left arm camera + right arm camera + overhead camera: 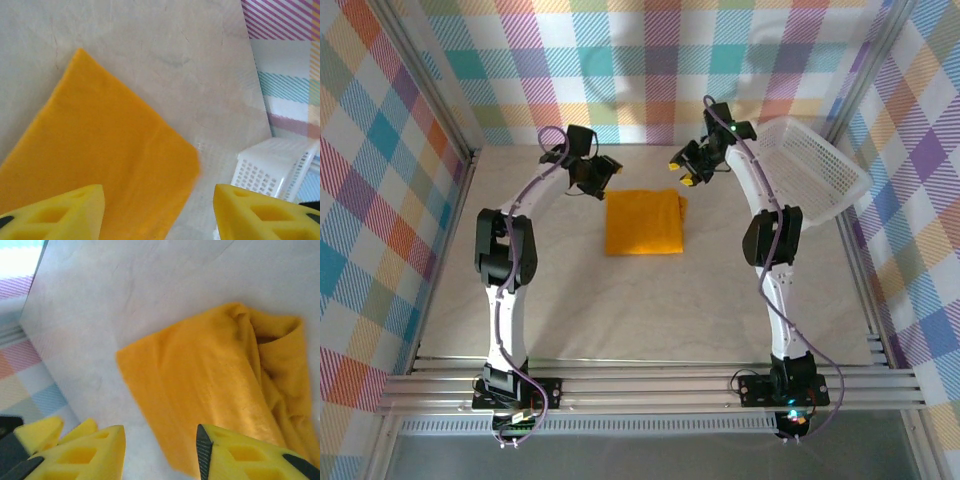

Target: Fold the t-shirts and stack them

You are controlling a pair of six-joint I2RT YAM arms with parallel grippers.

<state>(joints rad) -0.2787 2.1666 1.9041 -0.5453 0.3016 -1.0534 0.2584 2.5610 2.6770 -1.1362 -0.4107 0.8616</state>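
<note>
Folded orange-yellow cotton t-shirt (643, 222) lies mid-frame on the pale surface (570, 300); left pincer (600, 180) and right pincer (682, 175) hover, fingers spread.

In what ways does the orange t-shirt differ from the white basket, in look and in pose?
The t-shirt is orange-yellow soft cloth; the basket is white plastic mesh. The t-shirt lies folded flat near the middle of the table; the basket sits tilted at the right side. Both look roughly rectangular from above.
</note>
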